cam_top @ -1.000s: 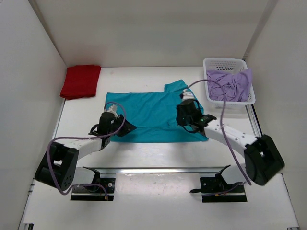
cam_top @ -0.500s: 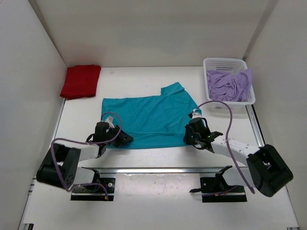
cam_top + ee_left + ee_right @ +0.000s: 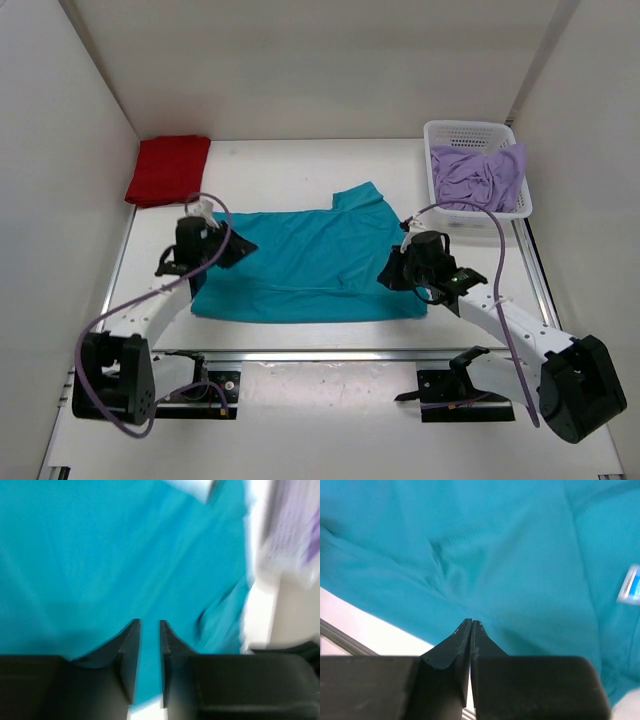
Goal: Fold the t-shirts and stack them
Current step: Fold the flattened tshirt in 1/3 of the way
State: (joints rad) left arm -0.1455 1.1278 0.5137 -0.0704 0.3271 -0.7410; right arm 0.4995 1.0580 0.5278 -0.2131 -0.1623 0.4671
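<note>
The teal-blue t-shirt (image 3: 300,260) lies spread on the worktop (image 3: 300,160), left of the white basket (image 3: 468,127) holding the lavender t-shirt (image 3: 480,180). The red t-shirt (image 3: 168,168) sits folded far left of it. At the basket-side edge, the right claw (image 3: 471,622) is pinched fully together. At the far edge, the left claw (image 3: 150,624) shows a teal-filled slit. Gripping cloth? Not the left; can't tell for the right.

left end effector (image 3: 149,626), right end effector (image 3: 471,624), pinching
</note>
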